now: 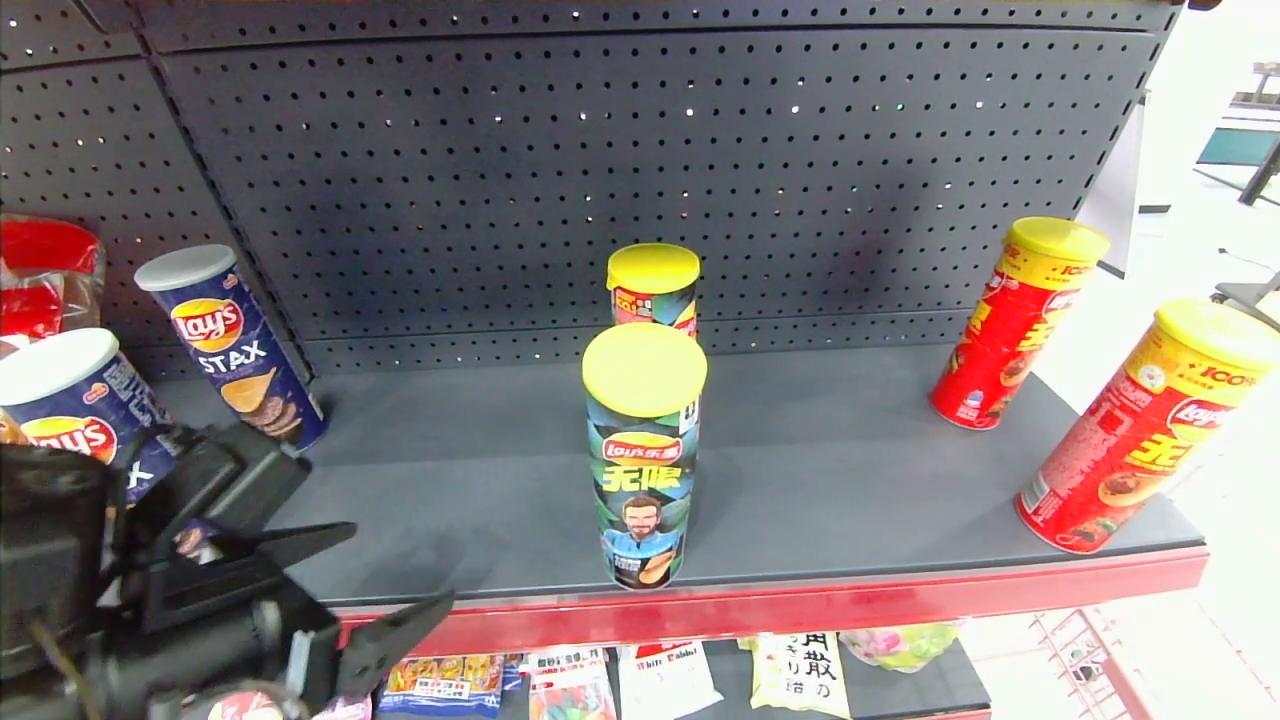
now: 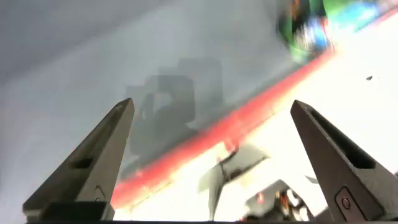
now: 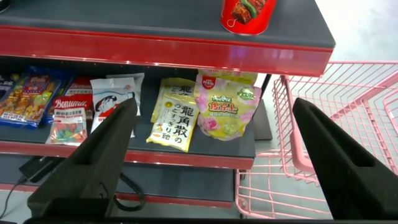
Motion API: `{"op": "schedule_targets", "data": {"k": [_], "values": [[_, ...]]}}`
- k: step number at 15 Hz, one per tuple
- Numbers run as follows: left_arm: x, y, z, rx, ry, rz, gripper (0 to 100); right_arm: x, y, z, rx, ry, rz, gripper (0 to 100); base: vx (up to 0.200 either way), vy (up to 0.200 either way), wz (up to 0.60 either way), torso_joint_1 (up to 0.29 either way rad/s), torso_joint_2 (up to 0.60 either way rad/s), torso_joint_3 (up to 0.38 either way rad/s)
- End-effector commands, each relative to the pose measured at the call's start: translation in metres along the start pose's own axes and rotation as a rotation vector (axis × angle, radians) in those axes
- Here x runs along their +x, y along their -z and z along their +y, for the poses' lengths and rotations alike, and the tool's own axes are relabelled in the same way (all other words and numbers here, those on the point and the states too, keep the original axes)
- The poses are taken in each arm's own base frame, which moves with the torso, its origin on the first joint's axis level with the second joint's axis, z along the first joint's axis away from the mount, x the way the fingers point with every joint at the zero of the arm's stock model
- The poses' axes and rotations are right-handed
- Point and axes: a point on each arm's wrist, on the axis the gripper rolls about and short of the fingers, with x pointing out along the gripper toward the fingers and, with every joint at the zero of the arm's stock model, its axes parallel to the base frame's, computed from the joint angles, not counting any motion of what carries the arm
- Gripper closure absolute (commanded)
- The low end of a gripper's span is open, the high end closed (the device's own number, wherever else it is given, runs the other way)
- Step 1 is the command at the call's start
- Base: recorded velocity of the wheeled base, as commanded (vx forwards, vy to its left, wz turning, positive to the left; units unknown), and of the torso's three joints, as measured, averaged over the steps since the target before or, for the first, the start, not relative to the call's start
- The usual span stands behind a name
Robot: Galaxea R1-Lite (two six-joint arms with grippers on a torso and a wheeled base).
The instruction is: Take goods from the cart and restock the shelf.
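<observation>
- Head view: left gripper [image 1: 400,563] spread, empty. Tall green chip can with yellow lid [image 1: 643,470] stands ahead of the fingers, apart, at the shelf front; a stray sweep could topple it.
- Left wrist view: red metal shelf lip [image 2: 205,134] lies between the fingers; they risk clipping it.
- Right wrist view: right gripper [image 3: 212,102] spread, empty. Pink wire cart [image 3: 348,81] sits beyond the fingers; its wires could snag them.

This is a shop aisle. A dark metal gondola shelf [image 1: 820,470] with a perforated pegboard back [image 1: 600,150] and a red front rail [image 1: 800,605] carries potato-chip canisters in facing rows: blue canisters [image 1: 235,345] at the left, green canisters [image 1: 643,470] in the middle, red canisters [image 1: 1010,325] at the right. Bagged snacks [image 3: 177,115] lie on the lower shelf [image 3: 124,152], and a pink wire shopping cart [image 3: 348,93] stands to the right.
</observation>
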Motion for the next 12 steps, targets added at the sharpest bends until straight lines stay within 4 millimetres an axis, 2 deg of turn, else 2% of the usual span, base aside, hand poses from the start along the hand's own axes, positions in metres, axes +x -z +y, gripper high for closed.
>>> {"op": "schedule_targets", "data": {"k": [1,3,5,9,12], "values": [[-0.111,0.06,0.0,-0.024,-0.075,-0.091,0,0.0,0.0,0.0,0.0,0.0,0.002,0,0.0,0.0,0.0,0.0,0.0,0.0],[-0.148,0.094,-0.002,-0.036,-0.146,-0.071,0,0.0,0.0,0.0,0.001,0.0,0.002,0,0.0,0.0,0.0,0.0,0.0,0.0],[-0.169,0.119,-0.004,-0.054,-0.253,-0.079,0,0.0,0.0,0.0,0.002,0.003,0.004,0,0.0,0.0,0.0,0.0,0.0,0.0],[-0.166,0.155,-0.011,-0.107,-0.412,-0.177,0,0.0,0.0,0.0,0.0,0.006,0.004,0,0.0,0.0,0.0,0.0,0.0,0.0],[-0.163,0.159,-0.009,-0.199,-0.55,-0.174,0,0.0,0.0,0.0,0.003,0.004,0.004,0,0.0,0.0,0.0,0.0,0.0,0.0]]}}
